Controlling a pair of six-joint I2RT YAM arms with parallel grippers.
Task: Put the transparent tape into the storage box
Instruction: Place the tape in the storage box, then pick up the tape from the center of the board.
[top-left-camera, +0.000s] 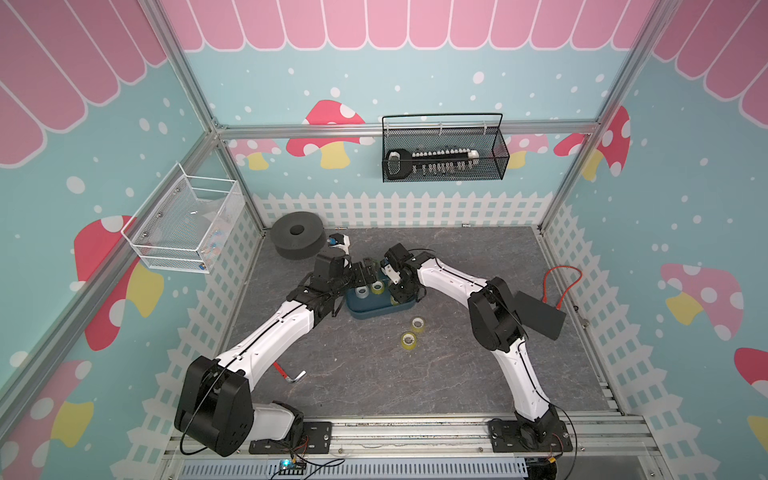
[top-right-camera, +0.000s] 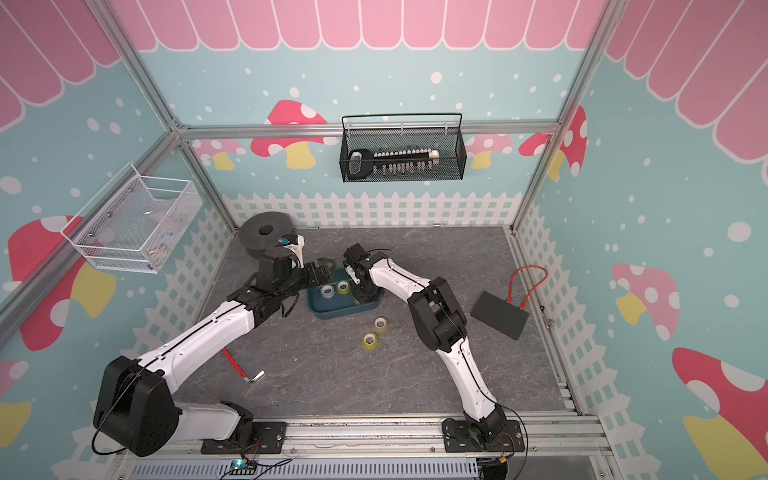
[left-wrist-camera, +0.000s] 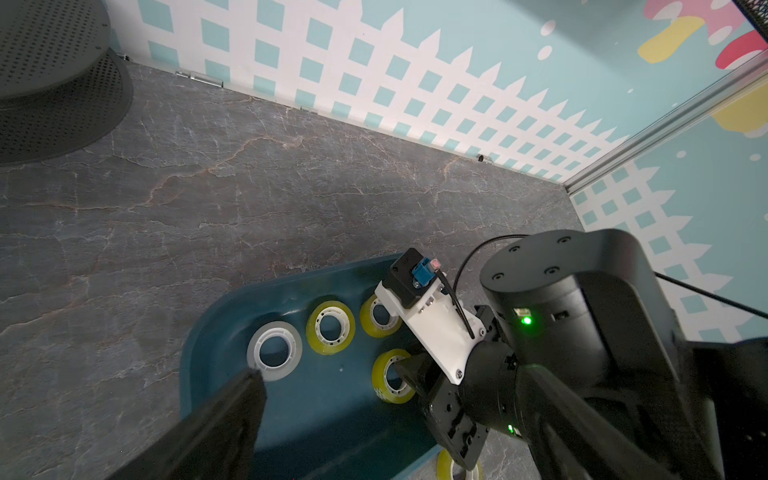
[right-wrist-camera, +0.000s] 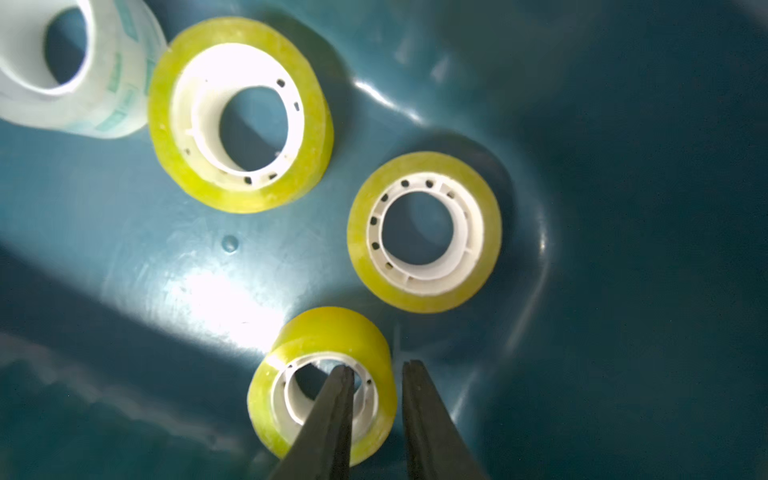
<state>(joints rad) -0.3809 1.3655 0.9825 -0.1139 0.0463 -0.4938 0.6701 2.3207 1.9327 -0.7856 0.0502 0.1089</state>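
1. Grey marbled tabletop (top-left-camera: 457, 270), inside teal walls printed with mushrooms and white fencing.
2. One storage box (top-left-camera: 370, 313) holds four tape rolls (left-wrist-camera: 330, 328): three yellow, one clear roll (right-wrist-camera: 124, 95).
3. Right gripper (right-wrist-camera: 376, 368), jaws slightly parted, straddles the wall of one yellow roll (right-wrist-camera: 328, 332) there.
4. Two loose yellow rolls (top-left-camera: 418, 324) lie outside the box, base-side of it.
5. Left gripper (top-left-camera: 368, 269) gapes empty near it.

Six tape rolls (top-left-camera: 417, 324), one storage box (top-left-camera: 370, 311), two baskets (top-left-camera: 444, 149)
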